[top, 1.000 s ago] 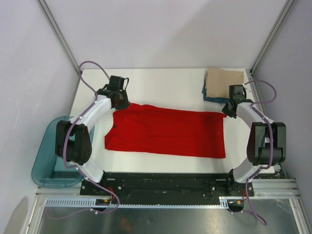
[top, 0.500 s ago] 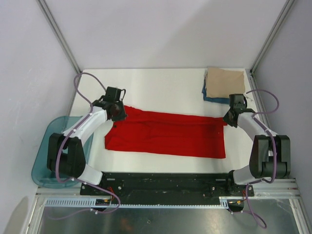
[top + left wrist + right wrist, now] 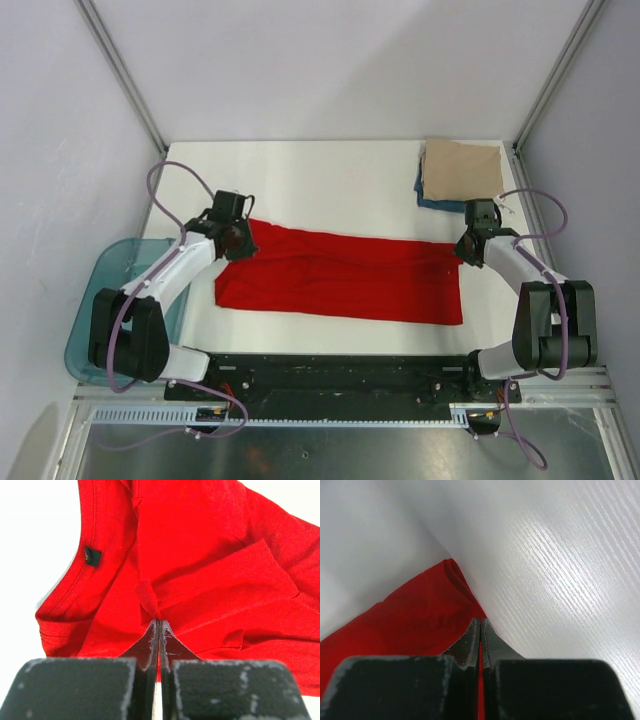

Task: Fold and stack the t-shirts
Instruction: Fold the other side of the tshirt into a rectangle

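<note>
The red t-shirt lies across the table as a long band, its far edge lifted and folded toward the front. My left gripper is shut on a pinch of red cloth at its far left corner; the left wrist view shows the collar with a dark label and the pinched fold. My right gripper is shut on the shirt's far right corner. The tan t-shirt lies folded on the dark blue t-shirt at the back right.
A translucent teal tub stands off the table's left edge beside the left arm. Metal frame posts rise at the back corners. The white tabletop shows behind the red shirt.
Both grippers have moved toward the front, drawing the red shirt's far edge forward. The shirt now forms a narrower band than a second ago.
</note>
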You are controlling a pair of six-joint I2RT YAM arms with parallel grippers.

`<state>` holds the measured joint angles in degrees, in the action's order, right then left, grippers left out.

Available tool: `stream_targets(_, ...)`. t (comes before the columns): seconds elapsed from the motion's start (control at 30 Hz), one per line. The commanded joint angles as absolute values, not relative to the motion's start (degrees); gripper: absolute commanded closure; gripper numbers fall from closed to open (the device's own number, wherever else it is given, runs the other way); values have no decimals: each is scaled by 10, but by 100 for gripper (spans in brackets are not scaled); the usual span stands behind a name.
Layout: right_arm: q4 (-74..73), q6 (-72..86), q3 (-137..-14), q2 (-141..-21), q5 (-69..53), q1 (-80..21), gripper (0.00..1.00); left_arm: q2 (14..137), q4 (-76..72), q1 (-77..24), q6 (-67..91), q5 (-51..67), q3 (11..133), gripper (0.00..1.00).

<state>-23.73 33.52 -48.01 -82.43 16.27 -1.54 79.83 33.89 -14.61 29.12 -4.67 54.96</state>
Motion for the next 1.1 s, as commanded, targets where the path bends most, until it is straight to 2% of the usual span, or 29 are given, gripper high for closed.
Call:
stream_targets(0.0,-238,347,-474,-806,189,-18,100,768,329,-143,299,-43,534,100)
stream_targets(0.57,-244,351,-465,-798,198,-9,100,713,329,-144,292,-27,495,100)
stream_targets(1.07,-240,356,-447,-800,192,-7,100,713,323,-144,289,-20,458,100)
